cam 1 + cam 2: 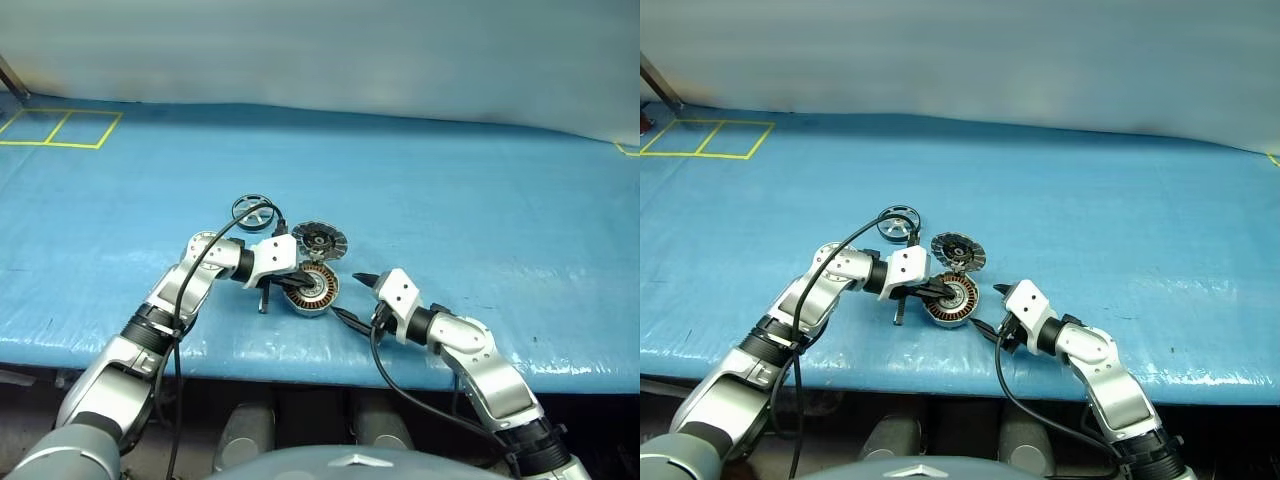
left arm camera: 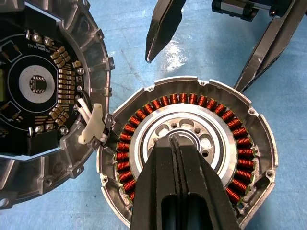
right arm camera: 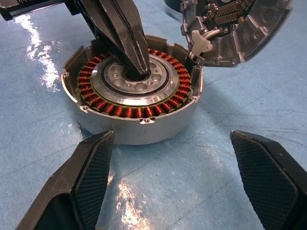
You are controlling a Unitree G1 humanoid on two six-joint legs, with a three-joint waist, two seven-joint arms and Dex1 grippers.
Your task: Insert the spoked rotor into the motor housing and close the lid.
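While my left gripper (image 2: 180, 143) rests pinched together on the central hub of the motor housing (image 1: 316, 289), my right gripper (image 3: 177, 177) waits just beside it, fingers spread and empty. The lid (image 1: 319, 240) lies flung open behind. The spoked rotor (image 1: 254, 214) sits beyond on the blue table (image 1: 480, 200), past my left arm.

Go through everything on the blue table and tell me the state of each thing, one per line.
motor housing: open, windings exposed, no rotor inside.
lid: swung open beside the housing.
spoked rotor: on the table, apart from the housing.
left gripper: shut, tips on the housing's hub.
right gripper: open, beside the housing.
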